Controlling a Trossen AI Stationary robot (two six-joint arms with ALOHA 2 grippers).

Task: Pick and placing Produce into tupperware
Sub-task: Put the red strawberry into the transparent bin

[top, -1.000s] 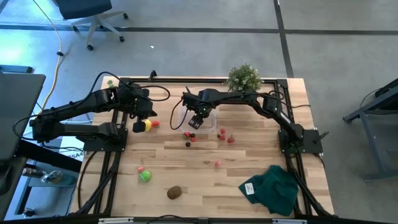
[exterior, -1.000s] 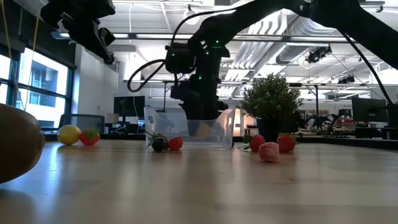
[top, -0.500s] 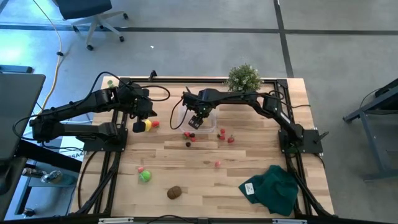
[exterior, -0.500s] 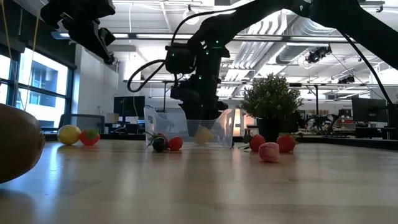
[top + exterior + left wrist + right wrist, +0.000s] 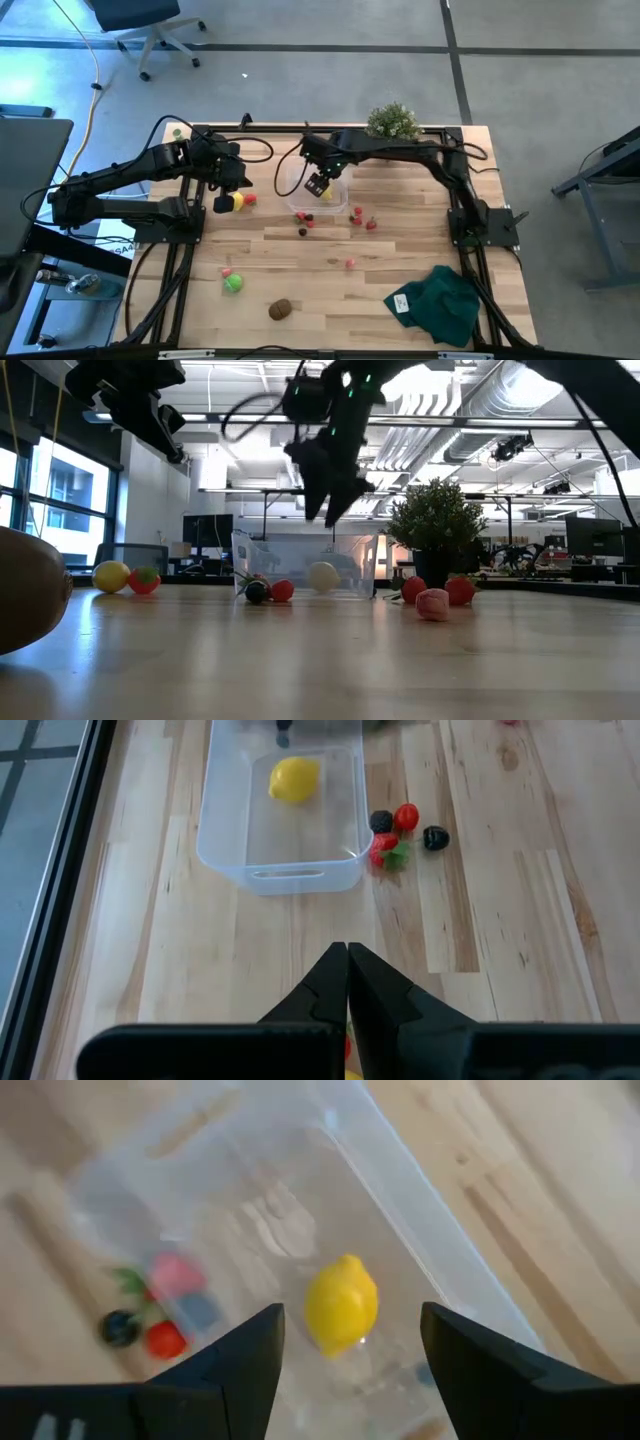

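While the right gripper [image 5: 318, 186] hangs above the tupperware [image 5: 295, 200] with its fingers [image 5: 225, 1370] spread wide and empty, a yellow lemon [image 5: 341, 1304] lies alone inside that container. The tupperware is a clear, shallow box with rounded corners, standing on the tabletop [image 5: 400, 265] just in front of the potted plant [image 5: 391, 123]. Just outside its near wall sits a cluster of small berries [image 5: 400, 828]: two dark, two red, one with a green leaf. Three more red berries [image 5: 362, 219] lie farther from the tupperware, two together beside it and one further out. Well away from it rest a green ball [image 5: 232, 284] with a tiny red piece beside it, and one brown kiwi [image 5: 280, 309]. A second yellow fruit [image 5: 111, 576] and a red one lie beside the tupperware under the left gripper [image 5: 347, 982], whose fingers are pressed together with nothing between them. A dark green cloth [image 5: 437, 304] lies at the near right corner.
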